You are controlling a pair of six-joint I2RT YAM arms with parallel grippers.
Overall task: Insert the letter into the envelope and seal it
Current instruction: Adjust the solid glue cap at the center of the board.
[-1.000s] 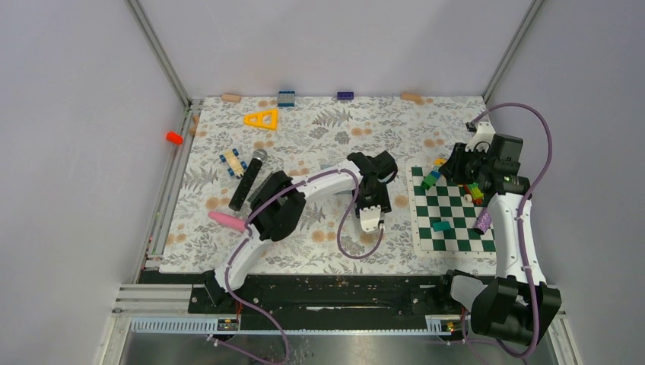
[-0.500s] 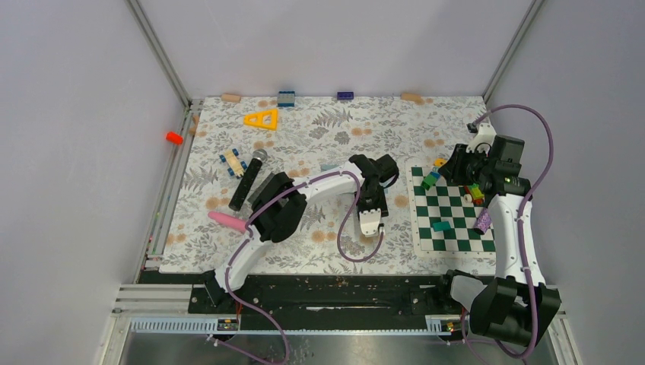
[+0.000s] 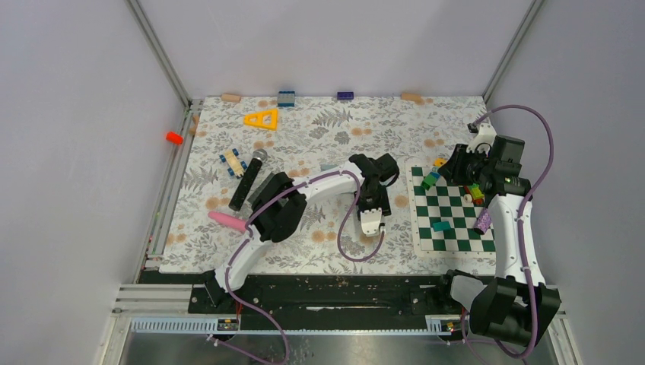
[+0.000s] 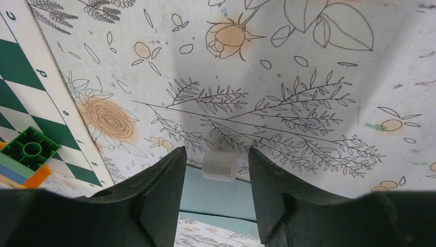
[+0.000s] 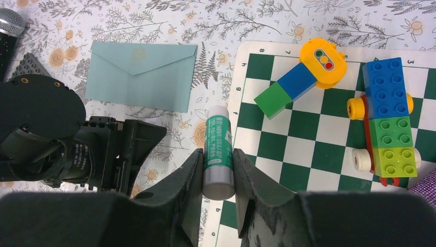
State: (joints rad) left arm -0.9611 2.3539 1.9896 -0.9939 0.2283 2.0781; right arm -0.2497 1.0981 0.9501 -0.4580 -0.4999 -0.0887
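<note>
The right gripper [image 5: 217, 159] is clamping a glue stick [image 5: 218, 136] between its two fingers. The stick is pointing straight out ahead of them, white end forward and green label facing up. The envelope [image 5: 141, 74], muted teal with its triangular flap folded down, is lying flat on the floral tablecloth [image 5: 257, 20]. It is sitting ahead of this gripper and off to the left as its wrist camera sees it, with its near right corner close to the stick's white tip but not touching it. The chessboard [image 5: 298, 154] is spreading out to the right of the fingers. It is carrying a green and blue brick piece with a yellow traffic-light top [image 5: 303, 77] and a stacked brick car [image 5: 388, 123]. The left gripper [image 4: 215, 152] is hovering with its fingers apart, gripping nothing. A small white cylinder [image 4: 220, 165] is showing in the gap, clear of both fingers, though what it is cannot be told. Just behind it, back towards the palm, a strip of the envelope is showing between the fingers.
</note>
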